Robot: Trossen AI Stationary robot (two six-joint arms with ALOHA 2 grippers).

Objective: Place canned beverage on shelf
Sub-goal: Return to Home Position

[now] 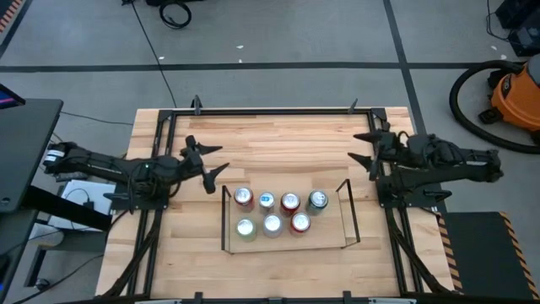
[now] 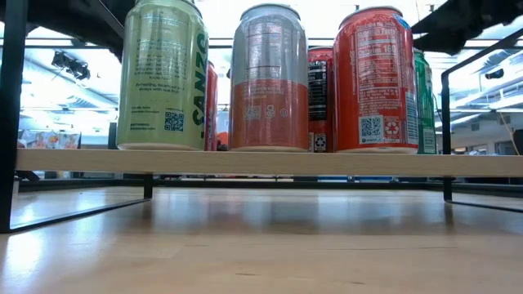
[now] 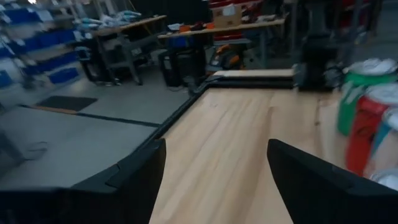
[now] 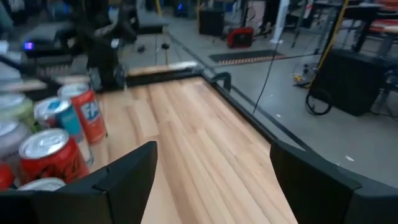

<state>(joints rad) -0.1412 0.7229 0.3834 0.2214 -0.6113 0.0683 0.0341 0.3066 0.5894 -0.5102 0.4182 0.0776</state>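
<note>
- left gripper (image 1: 216, 160): dark fingers spread wide apart, nothing between them, above the bare pale wood table (image 1: 278, 148).
- right gripper (image 1: 359, 147): likewise spread apart and empty, facing the left one across the table, well apart from it.
- low rectangular shelf (image 1: 327, 233) of thin black metal rods with a pale wood floor: between the two grippers and a little aside of their fingertips, each end near one gripper, touched by neither.
- seven upright aluminium beverage cans (image 1: 272, 224) on that floor in two rows: four in the row nearer the fingertips, three in the row farther from them.
- from table height: a pale green can (image 2: 163, 73), a silver-and-orange can (image 2: 270, 77) and a red can (image 2: 374, 77), all standing flat on the board, more cans behind.
- in each wrist view: cans off to one side of the fingers, none between them.
- no loose can in sight on the table outside the shelf; placing judged finished as far as shown.
- some bare floor at the shelf end nearest the right gripper, yet nothing visible to fill it.
- judged left to do: only settling both arms at rest, no further pick.
</note>
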